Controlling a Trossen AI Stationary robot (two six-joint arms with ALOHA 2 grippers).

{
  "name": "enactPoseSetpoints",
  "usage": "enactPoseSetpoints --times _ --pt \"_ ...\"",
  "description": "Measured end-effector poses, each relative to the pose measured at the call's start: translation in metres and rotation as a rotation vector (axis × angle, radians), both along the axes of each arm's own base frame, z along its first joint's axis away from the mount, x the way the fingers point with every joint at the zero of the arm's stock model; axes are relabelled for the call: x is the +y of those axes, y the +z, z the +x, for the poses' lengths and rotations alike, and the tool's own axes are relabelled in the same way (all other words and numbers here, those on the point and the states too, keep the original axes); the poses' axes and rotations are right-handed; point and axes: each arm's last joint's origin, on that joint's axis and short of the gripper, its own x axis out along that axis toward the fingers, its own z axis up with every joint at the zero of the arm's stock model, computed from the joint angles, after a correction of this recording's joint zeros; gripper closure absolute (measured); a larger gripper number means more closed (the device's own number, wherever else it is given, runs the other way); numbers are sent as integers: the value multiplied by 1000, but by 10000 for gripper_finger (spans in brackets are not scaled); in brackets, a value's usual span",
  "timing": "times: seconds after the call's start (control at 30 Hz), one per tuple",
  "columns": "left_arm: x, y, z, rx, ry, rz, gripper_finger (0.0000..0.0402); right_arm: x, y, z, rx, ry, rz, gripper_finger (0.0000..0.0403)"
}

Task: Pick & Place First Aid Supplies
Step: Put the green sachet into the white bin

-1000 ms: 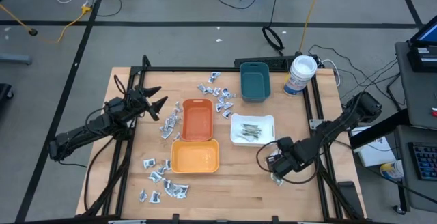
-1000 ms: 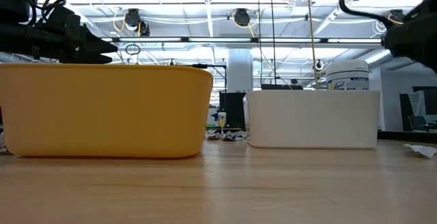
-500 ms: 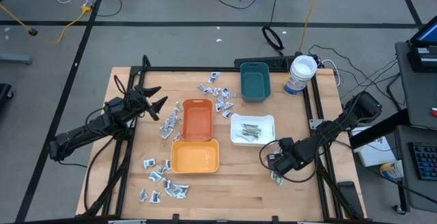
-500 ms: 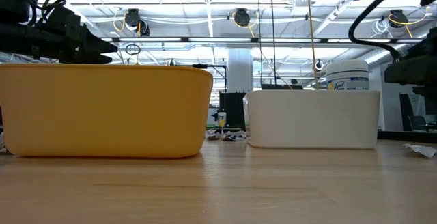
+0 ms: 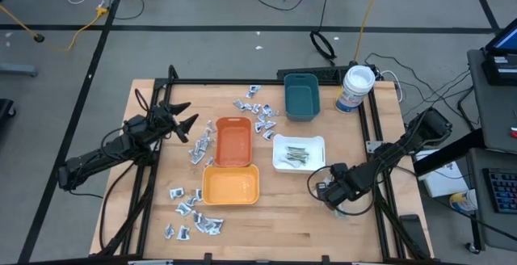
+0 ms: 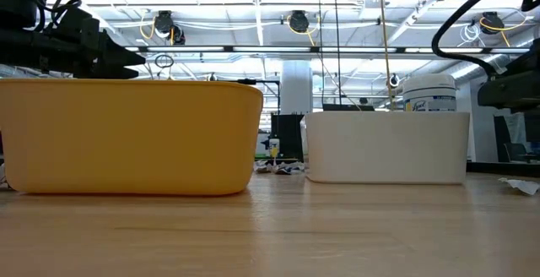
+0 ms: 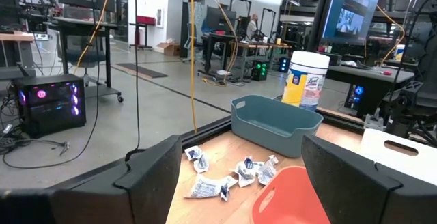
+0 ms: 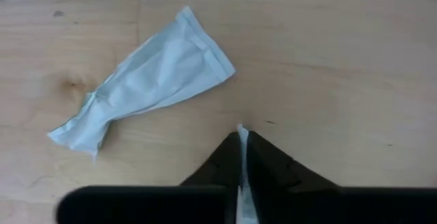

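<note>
Right gripper [image 8: 243, 138] pinches a thin white packet [image 8: 242, 183]; another crumpled packet [image 8: 143, 77] lies just beside.

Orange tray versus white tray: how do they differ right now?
The orange tray lies empty; the white tray already holds several slim strips. The orange tray sits nearer the table's front edge, the white tray farther back and to the right. Both are shallow rectangular trays.
</note>
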Motion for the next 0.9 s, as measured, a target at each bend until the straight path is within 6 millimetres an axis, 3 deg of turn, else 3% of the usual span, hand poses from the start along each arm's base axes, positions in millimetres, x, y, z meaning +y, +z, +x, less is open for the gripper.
enactPoseSetpoints --times 0.23,0.47,0.9 --pt "0 0 0 0 0 0 94 1 4 2 3 39 0 381" --pt "0 0 0 0 0 0 93 2 32 10 -48 173 56 399" --pt "0 0 0 0 0 0 94 -8 85 17 -75 764 134 399"
